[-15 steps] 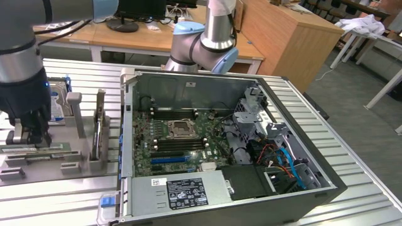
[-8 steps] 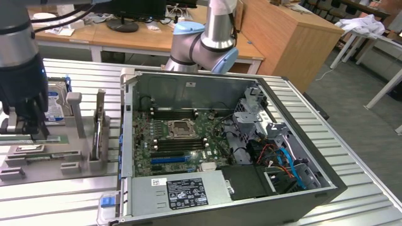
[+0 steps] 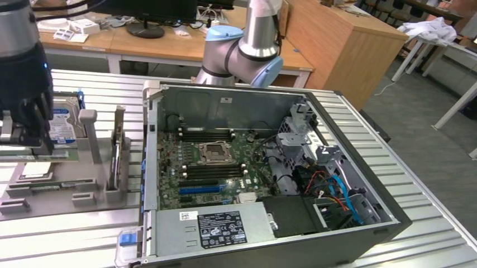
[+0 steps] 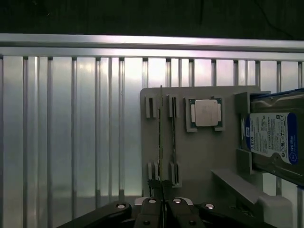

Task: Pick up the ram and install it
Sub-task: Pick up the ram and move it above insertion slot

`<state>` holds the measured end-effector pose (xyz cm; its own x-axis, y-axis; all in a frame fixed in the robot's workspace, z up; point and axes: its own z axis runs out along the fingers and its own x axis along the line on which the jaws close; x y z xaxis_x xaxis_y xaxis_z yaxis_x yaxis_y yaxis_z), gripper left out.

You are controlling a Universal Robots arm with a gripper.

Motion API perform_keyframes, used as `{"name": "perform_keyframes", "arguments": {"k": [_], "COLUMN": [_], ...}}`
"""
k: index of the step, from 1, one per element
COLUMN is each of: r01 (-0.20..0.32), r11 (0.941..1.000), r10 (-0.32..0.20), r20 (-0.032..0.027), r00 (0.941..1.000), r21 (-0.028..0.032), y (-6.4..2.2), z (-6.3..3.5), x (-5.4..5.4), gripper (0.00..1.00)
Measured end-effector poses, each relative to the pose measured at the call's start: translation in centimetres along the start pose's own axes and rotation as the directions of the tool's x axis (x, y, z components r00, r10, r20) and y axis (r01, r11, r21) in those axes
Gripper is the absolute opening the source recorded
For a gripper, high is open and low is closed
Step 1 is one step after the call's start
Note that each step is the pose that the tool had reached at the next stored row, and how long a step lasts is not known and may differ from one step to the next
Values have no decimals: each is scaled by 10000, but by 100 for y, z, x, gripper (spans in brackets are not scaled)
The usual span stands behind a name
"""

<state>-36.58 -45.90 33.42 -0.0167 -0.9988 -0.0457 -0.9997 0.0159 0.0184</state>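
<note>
Green ram clamped in pincer, arm upright over tray

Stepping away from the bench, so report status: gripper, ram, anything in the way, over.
Gripper shut on the ram, over the grey tray. Second stick alongside, not touching. Nothing blocking the gripper.

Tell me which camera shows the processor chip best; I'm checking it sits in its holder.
The wrist view: the processor chip lies face-on, unobstructed, in its recess on the grey tray. The exterior view gives just a pale sliver of it at a flat angle, near the gripper.
</note>
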Motion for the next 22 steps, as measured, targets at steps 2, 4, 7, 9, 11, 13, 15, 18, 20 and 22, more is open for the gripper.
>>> {"name": "perform_keyframes", "arguments": {"k": [2,4,7,9,11,13,15,18,20,22], "r01": [0,0,-1,-1,0,0,-1,0,0,-1], "r11": [10000,10000,10000,10000,10000,10000,10000,10000,10000,10000], "r10": [0,0,1,1,0,0,1,0,0,1], "r20": [-2,-3,-5,-6,-6,-7,-6,-7,-8,-11], "r00": [10000,10000,10000,10000,10000,10000,10000,10000,10000,10000], "r21": [-1,-1,0,-1,-1,-1,0,-2,-1,0], "y": [1,1,2,2,3,3,2,1,1,1], "z": [-61,-115,-191,-241,-289,-340,-388,-463,-509,-546], "x": [-3,-5,-9,-11,-13,-16,-18,-22,-24,-26], "gripper": [12,12,12,12,12,12,12,12,12,12]}}
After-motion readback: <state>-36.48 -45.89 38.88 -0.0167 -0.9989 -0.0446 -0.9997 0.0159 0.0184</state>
